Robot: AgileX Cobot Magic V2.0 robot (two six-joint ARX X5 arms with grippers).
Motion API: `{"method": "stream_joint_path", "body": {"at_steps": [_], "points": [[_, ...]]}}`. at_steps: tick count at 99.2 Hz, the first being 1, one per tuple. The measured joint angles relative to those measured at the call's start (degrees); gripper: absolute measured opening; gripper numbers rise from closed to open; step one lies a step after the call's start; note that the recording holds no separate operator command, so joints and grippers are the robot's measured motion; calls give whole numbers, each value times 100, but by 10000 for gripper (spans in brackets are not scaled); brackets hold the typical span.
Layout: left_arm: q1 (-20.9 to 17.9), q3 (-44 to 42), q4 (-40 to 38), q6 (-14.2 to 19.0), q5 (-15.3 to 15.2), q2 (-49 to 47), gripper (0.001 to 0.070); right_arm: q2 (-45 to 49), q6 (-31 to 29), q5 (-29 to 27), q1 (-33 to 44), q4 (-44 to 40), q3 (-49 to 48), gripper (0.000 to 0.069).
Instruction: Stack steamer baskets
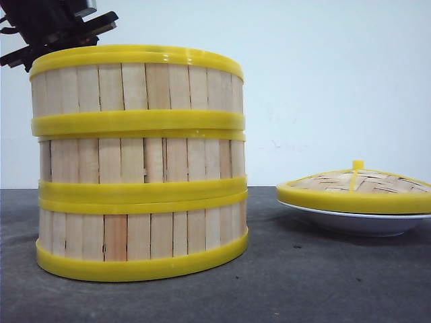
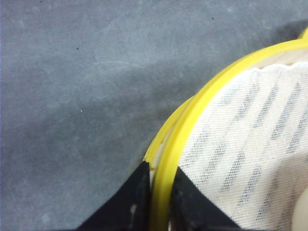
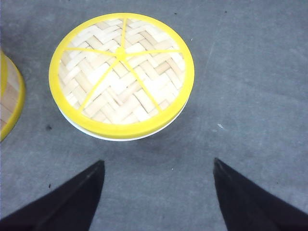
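Three round slat-walled yellow-rimmed steamer baskets stacked before us. Our left gripper pinches top rim at 10 o'clock. Right gripper spread wide, above woven yellow-rimmed lid on white plate.

The left gripper is partly hidden behind the top steamer basket and cut off by the front view's upper edge. In the left wrist view only part of that basket's rim is seen. The plate is cropped at the right edge and largely covered by the woven lid.
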State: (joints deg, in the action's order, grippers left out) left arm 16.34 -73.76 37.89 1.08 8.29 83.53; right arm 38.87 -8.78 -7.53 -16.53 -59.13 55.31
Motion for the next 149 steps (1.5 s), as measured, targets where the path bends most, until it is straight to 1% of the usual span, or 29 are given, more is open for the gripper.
{"method": "stream_joint_path", "body": {"at_steps": [67,79,121,128,141,149], "points": [[7,0,-120,70,-42,26,28,0,0,0,0,2,0,442],[7,0,-107,122,68,28,28,0,0,0,0,2,0,442],[7,0,-234,157,74,55,37,0,0,0,0,20,-2,442],[7,0,-306,223,87,68,69,0,0,0,0,20,0,442],[7,0,-420,337,81,107,214,0,0,0,0,22,0,442],[2,0,-426,361,79,107,261,0,0,-2,0,44,-2,442]]}}
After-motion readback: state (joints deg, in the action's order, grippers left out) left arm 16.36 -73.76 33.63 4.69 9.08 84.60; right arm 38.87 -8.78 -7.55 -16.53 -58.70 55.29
